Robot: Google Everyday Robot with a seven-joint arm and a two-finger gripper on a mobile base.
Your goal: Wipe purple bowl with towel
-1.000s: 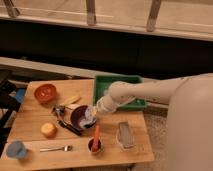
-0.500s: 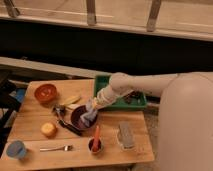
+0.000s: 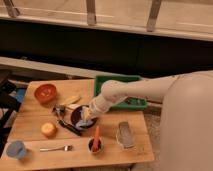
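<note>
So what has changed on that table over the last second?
The tool, shut on the towel, has slid a little to the left, further into the purple bowl, and the arm has swung with it. Nothing was picked up or let go. The orange-red bowl, the fork and the green bin stayed put.
</note>
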